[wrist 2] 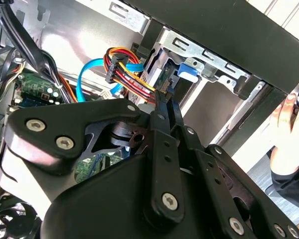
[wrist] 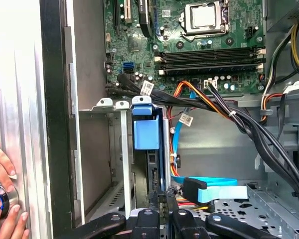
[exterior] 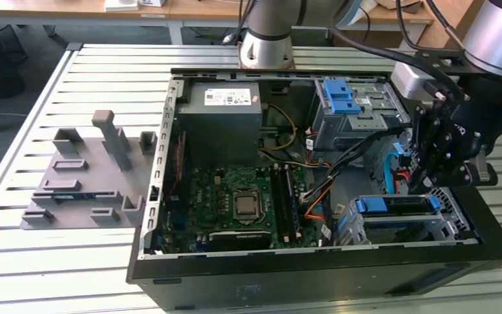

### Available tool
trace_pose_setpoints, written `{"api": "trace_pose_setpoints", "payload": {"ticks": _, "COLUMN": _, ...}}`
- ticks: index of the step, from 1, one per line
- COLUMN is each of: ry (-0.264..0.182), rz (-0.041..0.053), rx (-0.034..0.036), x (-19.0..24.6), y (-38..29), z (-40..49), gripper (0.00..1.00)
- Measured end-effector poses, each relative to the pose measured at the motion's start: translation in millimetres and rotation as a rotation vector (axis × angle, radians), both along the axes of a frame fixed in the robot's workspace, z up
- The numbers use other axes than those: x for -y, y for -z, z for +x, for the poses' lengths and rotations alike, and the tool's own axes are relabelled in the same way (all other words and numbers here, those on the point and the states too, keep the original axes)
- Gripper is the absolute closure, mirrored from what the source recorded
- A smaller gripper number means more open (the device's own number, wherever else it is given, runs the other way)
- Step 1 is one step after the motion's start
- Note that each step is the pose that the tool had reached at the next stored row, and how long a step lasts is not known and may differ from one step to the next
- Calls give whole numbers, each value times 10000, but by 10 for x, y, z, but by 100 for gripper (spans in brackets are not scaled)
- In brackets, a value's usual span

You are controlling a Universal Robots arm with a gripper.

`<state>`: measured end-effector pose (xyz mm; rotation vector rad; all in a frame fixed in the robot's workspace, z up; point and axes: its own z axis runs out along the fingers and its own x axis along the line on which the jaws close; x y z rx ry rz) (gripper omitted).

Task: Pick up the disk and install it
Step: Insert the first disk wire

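Flat silver hard drive in a blue plastic carrier [exterior: 397,207], seated in the lower metal bay at the open case's front corner, toward the exterior view's right. Stands on edge between bay walls, blue carrier handle [wrist: 145,130] outward.

Bright, even daylight, glare on the slatted table [exterior: 24,261], dim case interior [exterior: 233,150], foreground linkage soft in both wrist views.
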<state>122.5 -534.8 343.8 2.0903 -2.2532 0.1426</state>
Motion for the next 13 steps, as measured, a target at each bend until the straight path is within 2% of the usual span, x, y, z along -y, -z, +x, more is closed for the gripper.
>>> {"api": "trace_pose_setpoints", "payload": {"ticks": 7, "ry": 64, "rz": 15, "rx": -9, "x": 34, "y": 52, "z": 1, "gripper": 83}}
{"api": "trace_pose_setpoints", "payload": {"ticks": 13, "ry": 81, "rz": 18, "rx": -29, "x": 39, "y": 94, "z": 11, "gripper": 83}}
